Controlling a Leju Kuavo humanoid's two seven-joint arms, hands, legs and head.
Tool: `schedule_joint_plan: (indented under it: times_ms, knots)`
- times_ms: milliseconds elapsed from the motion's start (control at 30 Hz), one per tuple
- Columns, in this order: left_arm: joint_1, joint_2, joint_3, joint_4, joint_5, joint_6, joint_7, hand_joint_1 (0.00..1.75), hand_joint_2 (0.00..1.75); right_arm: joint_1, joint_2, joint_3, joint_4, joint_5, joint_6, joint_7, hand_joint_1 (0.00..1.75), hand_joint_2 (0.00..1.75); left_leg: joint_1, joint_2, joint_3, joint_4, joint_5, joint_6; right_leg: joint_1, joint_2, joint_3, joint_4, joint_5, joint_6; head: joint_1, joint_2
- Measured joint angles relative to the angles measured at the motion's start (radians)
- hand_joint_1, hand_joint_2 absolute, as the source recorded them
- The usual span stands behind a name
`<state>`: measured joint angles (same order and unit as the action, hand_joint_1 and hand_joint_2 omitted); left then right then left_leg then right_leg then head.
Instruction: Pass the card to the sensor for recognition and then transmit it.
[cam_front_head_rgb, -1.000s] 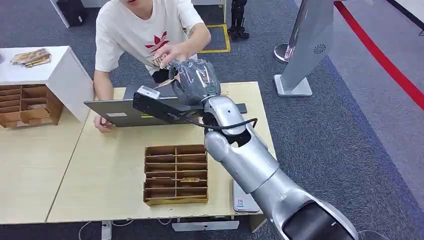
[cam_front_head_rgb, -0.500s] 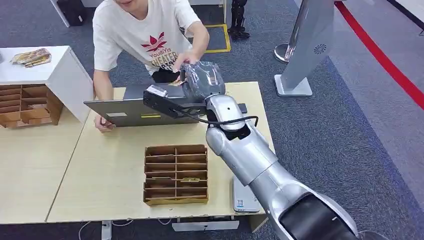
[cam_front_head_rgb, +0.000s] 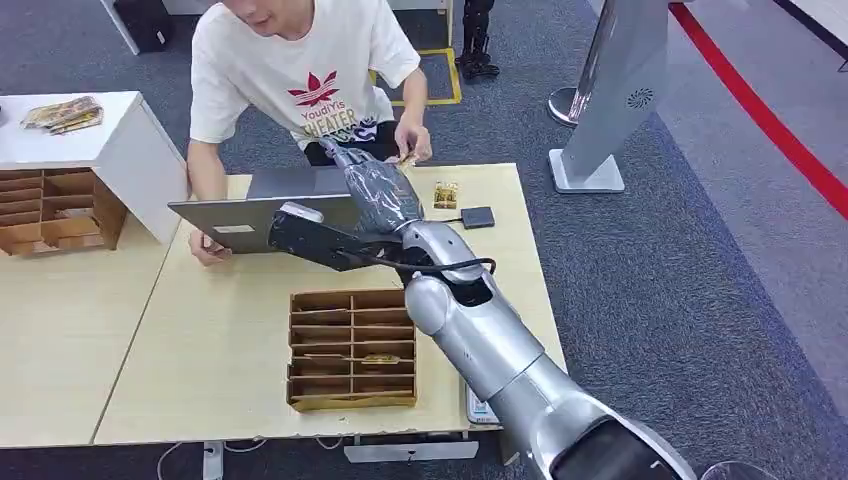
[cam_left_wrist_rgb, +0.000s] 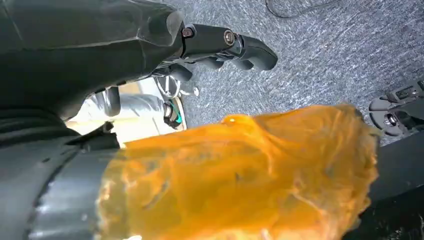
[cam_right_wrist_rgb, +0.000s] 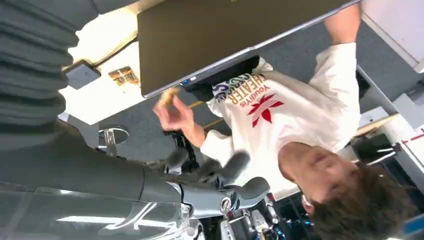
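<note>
My right hand (cam_front_head_rgb: 375, 195), wrapped in clear plastic, reaches over the far side of the wooden table (cam_front_head_rgb: 210, 340) with its fingers (cam_right_wrist_rgb: 235, 165) spread and nothing in them. Just beyond it, a person in a white T-shirt (cam_front_head_rgb: 300, 70) pinches a small brownish card (cam_front_head_rgb: 405, 159) in one hand; the right wrist view shows that card (cam_right_wrist_rgb: 167, 96) blurred, apart from my fingers. A small black square sensor (cam_front_head_rgb: 477, 216) lies on the table to the right of my hand. My left hand (cam_left_wrist_rgb: 220, 42) hangs over grey carpet, fingers extended, holding nothing.
A few cards (cam_front_head_rgb: 445, 193) lie beside the sensor. An open grey laptop (cam_front_head_rgb: 262, 205) stands at the table's far left, the person's other hand at its corner. A cardboard slotted organizer (cam_front_head_rgb: 352, 348) sits mid-table. A white cabinet (cam_front_head_rgb: 110, 150) stands far left, a grey stand (cam_front_head_rgb: 610, 100) far right.
The person has taken the card from my right hand and drawn it to the right. My right hand has lowered and pulled back toward the laptop, now holding nothing.
</note>
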<state>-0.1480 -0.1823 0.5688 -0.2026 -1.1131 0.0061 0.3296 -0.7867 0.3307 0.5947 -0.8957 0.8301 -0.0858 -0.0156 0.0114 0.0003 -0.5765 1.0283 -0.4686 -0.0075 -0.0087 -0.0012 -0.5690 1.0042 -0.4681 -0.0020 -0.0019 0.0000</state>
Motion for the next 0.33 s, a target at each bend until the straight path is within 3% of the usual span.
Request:
schedule_joint_plan:
  times_ms: [100,167,333]
  knots:
    - [0.0,0.0,0.0,0.0,0.0,0.0,0.0,0.0,0.0,0.011,0.0,0.0,-0.026,-0.007,0.006,-0.001,0.0,0.0,0.0,0.0,0.0,0.0,0.0,0.0,0.0,0.0,0.0,0.0,0.0,0.0,0.0,0.0]
    - [0.0,0.0,0.0,0.0,0.005,0.001,0.0,0.0,0.0,0.023,0.0,-0.001,-0.043,-0.08,0.034,-0.035,0.0,0.0,0.0,0.0,0.0,0.0,0.0,0.0,0.0,0.0,0.0,0.0,0.0,0.0,0.0,0.0]
    - [0.005,0.003,0.0,0.0,0.032,0.005,-0.011,0.0,0.0,0.14,-0.011,-0.001,-0.2,-0.523,0.18,-0.135,0.0,0.0,0.0,0.0,0.0,0.0,0.0,0.0,0.0,0.0,0.0,0.0,0.0,0.0,0.0,0.0]
